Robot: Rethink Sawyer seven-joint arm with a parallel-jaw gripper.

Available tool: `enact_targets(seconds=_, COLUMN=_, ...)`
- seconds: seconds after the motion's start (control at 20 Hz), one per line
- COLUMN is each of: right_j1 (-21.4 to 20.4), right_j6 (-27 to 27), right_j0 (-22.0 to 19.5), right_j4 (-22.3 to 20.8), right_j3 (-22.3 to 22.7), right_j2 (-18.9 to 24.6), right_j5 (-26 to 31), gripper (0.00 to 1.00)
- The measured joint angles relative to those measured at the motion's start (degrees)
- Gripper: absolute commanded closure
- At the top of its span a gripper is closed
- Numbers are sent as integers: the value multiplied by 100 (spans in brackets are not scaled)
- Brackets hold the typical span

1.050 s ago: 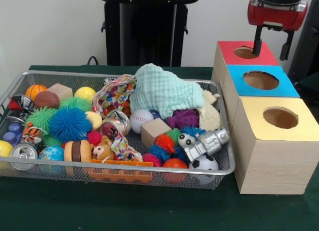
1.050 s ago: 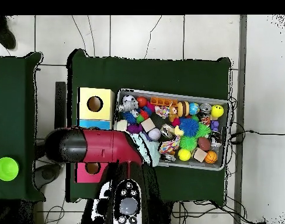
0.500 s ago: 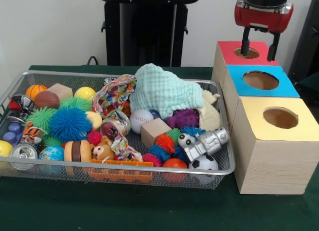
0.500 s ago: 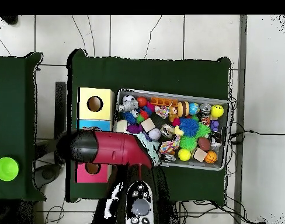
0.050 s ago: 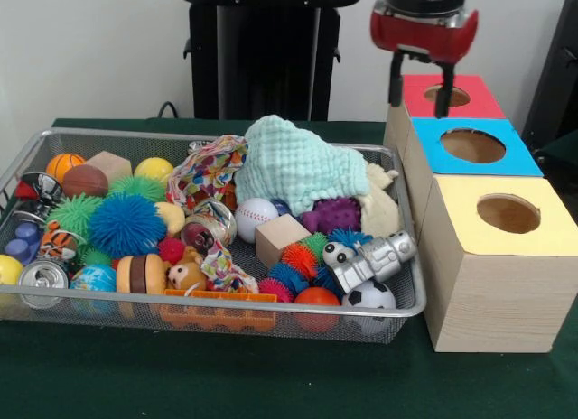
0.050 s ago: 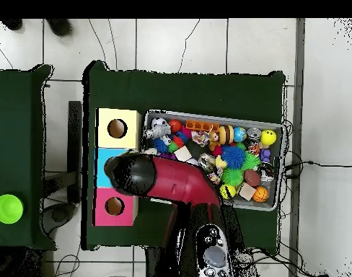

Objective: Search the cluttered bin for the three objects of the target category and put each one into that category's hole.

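Front view shows the pincer hanging high by the red box, its two black fingers apart with nothing between them, so it carries no load and, I'd judge, is free to reach into the bin for a pick. It hovers over the gap between the bin's far corner and the boxes, well above everything. Just beside it stand the three boxes in a row: red farthest, then blue, then yellow nearest, each with a round hole on top, set close against the bin's end, presumably so a carried thing has only a short trip. Nothing tells me which category is wanted, so I can't name the target things; whatever they are, the candidates lie in the bin, many half buried. A mint cloth is heaped near the boxes' end and drapes over its neighbours, hiding what's under it. A patterned rag lies next to it. Around them sit a baseball, a wood block, a toy robot, a football, spiky balls such as the big blue one, and a can at the far end. From overhead, the arm stretches across the bin's corner toward the boxes, on the green surface.
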Motion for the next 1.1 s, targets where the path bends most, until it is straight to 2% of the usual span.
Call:
enact_targets(seconds=0.3, right_j1=77, right_j6=0, right_j0=-919, right_j4=-99, right_j3=129, right_j2=242, right_j5=-618, gripper=0)
enact_targets(seconds=0.55, right_j1=420, right_j6=0, right_j0=-1496, right_j4=-504, right_j3=107, right_j2=355, right_j5=-1192, gripper=0)
enact_targets(seconds=0.65, right_j1=739, right_j6=0, right_j0=-1761, right_j4=-788, right_j3=56, right_j2=441, right_j5=-1476, gripper=0)
enact_targets(seconds=0.85, right_j1=1230, right_j6=0, right_j0=-1988, right_j4=-1140, right_j3=-77, right_j2=533, right_j5=-1730, gripper=0)
enact_targets(seconds=1.1, right_j1=1755, right_j6=0, right_j0=-2044, right_j4=-1476, right_j3=-260, right_j2=592, right_j5=-1783, gripper=0)
